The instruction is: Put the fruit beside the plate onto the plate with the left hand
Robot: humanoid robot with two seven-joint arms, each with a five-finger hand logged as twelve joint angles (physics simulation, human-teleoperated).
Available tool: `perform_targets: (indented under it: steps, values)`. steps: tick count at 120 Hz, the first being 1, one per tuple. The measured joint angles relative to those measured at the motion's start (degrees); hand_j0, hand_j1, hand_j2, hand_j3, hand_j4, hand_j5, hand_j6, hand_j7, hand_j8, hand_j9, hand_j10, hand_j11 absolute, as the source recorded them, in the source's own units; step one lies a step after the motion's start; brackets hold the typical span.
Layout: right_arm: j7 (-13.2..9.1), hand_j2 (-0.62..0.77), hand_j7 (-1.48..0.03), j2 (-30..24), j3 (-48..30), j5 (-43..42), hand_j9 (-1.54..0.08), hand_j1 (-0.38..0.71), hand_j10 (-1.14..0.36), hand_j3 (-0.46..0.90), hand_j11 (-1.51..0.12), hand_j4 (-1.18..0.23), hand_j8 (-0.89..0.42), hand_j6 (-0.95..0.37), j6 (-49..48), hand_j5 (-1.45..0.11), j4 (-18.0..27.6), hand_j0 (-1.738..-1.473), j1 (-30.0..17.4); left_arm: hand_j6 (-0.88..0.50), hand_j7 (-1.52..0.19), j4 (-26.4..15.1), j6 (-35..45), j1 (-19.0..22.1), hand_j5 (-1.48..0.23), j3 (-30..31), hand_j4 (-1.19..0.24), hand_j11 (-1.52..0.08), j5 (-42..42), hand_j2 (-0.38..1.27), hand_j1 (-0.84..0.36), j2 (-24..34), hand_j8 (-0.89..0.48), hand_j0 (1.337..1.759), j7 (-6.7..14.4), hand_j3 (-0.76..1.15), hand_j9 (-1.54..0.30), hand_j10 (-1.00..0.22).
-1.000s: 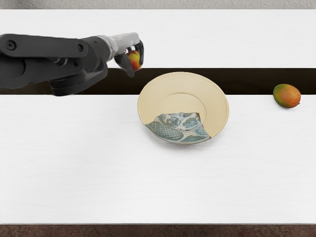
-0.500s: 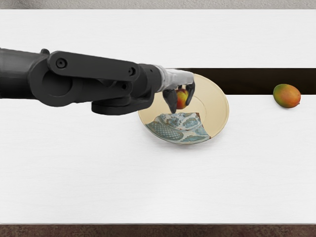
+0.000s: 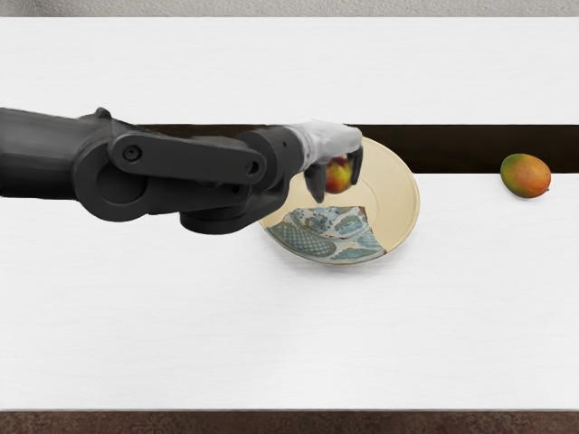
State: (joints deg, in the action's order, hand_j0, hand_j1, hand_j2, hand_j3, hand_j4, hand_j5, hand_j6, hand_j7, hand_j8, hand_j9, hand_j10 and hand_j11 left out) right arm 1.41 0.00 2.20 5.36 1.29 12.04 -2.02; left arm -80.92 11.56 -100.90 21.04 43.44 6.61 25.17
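Seemingly light, firm and smooth-skinned, the small round red-and-yellow fruit (image 3: 339,175) sits clamped around its middle by the curled fingers of the left hand (image 3: 332,155), over the cream ceramic plate (image 3: 399,186) at frame centre.

A simulated dining scene — plain white table (image 3: 271,344), patterned cream plate (image 3: 395,194), a loose mango (image 3: 526,175).

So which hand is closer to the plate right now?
Left: the left hand is over the plate, gripping a small fruit. The right hand is not in view.
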Motion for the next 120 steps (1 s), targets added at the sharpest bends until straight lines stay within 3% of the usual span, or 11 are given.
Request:
perform_targets:
  steps: [15, 34, 44, 58, 80, 98, 120]
  values:
    - [0.0, -0.01, -0.04, 0.0, 0.0, 0.0, -0.04, -0.31, -0.03, 0.00, -0.04, -0.03, -0.03, -0.03, 0.0, -0.04, 0.0, -1.658, 0.0, -0.30, -0.52, -0.1, 2.7, 0.9, -0.52, 0.8, -0.53, -0.51, 2.5, 0.09, -0.10, -1.2, -0.30, 1.657, 0.2, 0.00, -0.52, -0.46]
    - [0.0, -0.01, -0.04, 0.0, 0.0, 0.0, -0.04, -0.31, -0.03, 0.00, -0.04, -0.03, -0.03, -0.03, 0.0, -0.04, 0.0, -1.658, 0.0, -0.27, -0.42, -0.1, 4.1, 0.9, -0.42, 1.2, -0.38, -0.41, 3.4, 0.07, -0.02, -1.2, -0.27, 1.658, 0.2, 0.00, -0.42, -0.35]
    - [0.0, -0.01, -0.04, 0.0, 0.0, 0.0, -0.04, -0.31, -0.03, 0.00, -0.04, -0.03, -0.03, -0.03, 0.0, -0.04, 0.0, -1.658, 0.0, -0.27, -0.39, -0.6, 3.9, 0.9, -0.39, 0.2, -0.34, -0.39, 2.2, 0.06, 0.00, 3.4, -0.27, 1.658, 0.2, 0.00, -0.39, -0.32]
    - [0.0, -0.01, -0.04, 0.0, 0.0, 0.0, -0.04, -0.31, -0.03, 0.00, -0.04, -0.03, -0.03, -0.03, 0.0, -0.04, 0.0, -1.658, 0.0, -0.26, -0.36, -2.6, -1.8, 7.6, -0.36, -7.9, -0.30, -0.36, -2.5, 0.06, 0.02, 14.5, -0.26, 1.658, 0.1, 0.00, -0.36, -0.29]
    - [0.0, -0.01, -0.04, 0.0, 0.0, 0.0, -0.04, -0.31, -0.03, 0.00, -0.04, -0.03, -0.03, -0.03, 0.0, -0.04, 0.0, -1.658, 0.0, -0.26, -0.34, -2.8, -20.3, 17.3, -0.34, -26.0, -0.27, -0.34, -13.6, 0.05, 0.03, 26.6, -0.26, 1.658, 0.0, 0.00, -0.34, -0.27]
    - [0.0, -0.01, -0.04, 0.0, 0.0, 0.0, -0.04, -0.31, -0.03, 0.00, -0.04, -0.03, -0.03, -0.03, 0.0, -0.04, 0.0, -1.658, 0.0, -0.26, -0.34, 3.7, -38.8, 25.9, -0.34, -39.0, -0.26, -0.34, -24.2, 0.05, 0.04, 31.4, -0.26, 1.658, 0.0, 0.00, -0.34, -0.26]
    - [0.0, -0.01, -0.04, 0.0, 0.0, 0.0, -0.04, -0.31, -0.03, 0.00, -0.04, -0.03, -0.03, -0.03, 0.0, -0.04, 0.0, -1.658, 0.0, -0.26, -0.33, 14.4, -45.3, 32.0, -0.33, -44.4, -0.26, -0.33, -37.3, 0.05, 0.04, 40.4, -0.26, 1.658, 0.0, 0.00, -0.33, -0.26]
